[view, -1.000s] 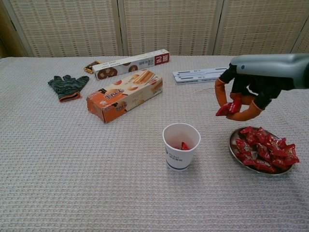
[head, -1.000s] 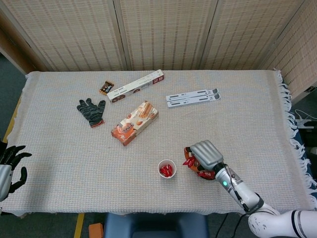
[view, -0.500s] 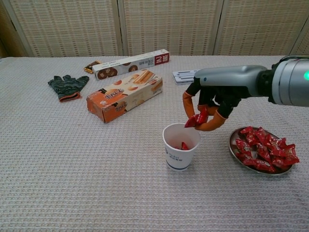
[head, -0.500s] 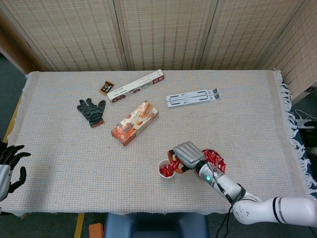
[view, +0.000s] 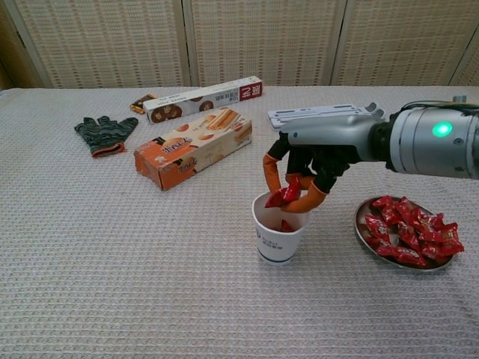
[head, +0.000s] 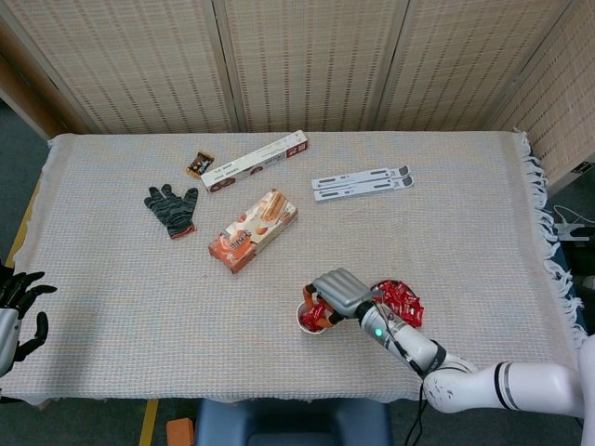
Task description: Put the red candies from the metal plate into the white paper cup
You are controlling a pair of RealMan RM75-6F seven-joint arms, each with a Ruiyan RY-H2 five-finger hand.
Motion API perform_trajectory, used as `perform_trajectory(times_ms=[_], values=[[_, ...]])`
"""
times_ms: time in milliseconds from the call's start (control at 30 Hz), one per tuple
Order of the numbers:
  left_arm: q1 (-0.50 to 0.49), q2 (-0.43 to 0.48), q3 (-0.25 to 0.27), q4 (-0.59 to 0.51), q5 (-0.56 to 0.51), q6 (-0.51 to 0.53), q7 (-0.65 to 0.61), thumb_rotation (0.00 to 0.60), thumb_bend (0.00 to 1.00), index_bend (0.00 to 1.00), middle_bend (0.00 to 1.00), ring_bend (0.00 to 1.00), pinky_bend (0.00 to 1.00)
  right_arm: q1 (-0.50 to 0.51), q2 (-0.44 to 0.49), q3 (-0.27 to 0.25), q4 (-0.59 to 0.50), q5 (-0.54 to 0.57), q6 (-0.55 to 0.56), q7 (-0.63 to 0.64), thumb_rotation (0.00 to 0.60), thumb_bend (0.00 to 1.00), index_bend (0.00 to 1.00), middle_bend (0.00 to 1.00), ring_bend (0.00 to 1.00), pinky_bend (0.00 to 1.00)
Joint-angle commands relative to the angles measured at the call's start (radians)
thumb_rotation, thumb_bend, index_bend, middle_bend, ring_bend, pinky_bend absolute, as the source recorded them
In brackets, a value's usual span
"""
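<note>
The right hand (view: pixel 299 176) pinches a red candy (view: pixel 287 196) just above the mouth of the white paper cup (view: pixel 280 226), where at least one candy lies. Many candies (view: pixel 410 229) remain on the metal plate (view: pixel 366 233) beside it, so I judge most work remains. The left hand (head: pixel 17 307) idles, holding nothing.

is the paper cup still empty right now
No, a red candy already lies inside the paper cup, below the robot hand holding more.
</note>
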Motion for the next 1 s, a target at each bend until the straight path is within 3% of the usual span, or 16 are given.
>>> perform_trajectory(times_ms=[33, 333, 733, 1000], values=[[0.000, 0.000, -0.001, 0.000, 0.000, 0.001, -0.001, 0.600, 0.62, 0.29, 0.13, 0.08, 0.30, 0.001, 0.003, -0.004, -0.003, -0.004, -0.003, 0.006, 0.600, 0.27, 0.61, 0.86, 0.75, 0.94], [0.000, 0.000, 0.000, -0.001, 0.000, 0.000, 0.001, 0.600, 0.62, 0.29, 0.13, 0.08, 0.30, -0.002, 0.024, -0.009, -0.014, -0.029, -0.018, 0.048, 0.600, 0.11, 0.48, 0.86, 0.75, 0.94], [0.000, 0.001, 0.000, 0.000, -0.001, -0.001, -0.002, 0.600, 0.62, 0.29, 0.13, 0.08, 0.30, -0.033, 0.059, -0.015, -0.028, -0.101, 0.006, 0.106, 0.600, 0.08, 0.40, 0.86, 0.75, 0.94], [0.001, 0.002, -0.001, -0.002, 0.001, 0.002, -0.005, 0.600, 0.62, 0.29, 0.13, 0.08, 0.30, -0.093, 0.114, -0.111, -0.032, -0.071, 0.130, -0.072, 0.600, 0.08, 0.38, 0.86, 0.75, 0.94]])
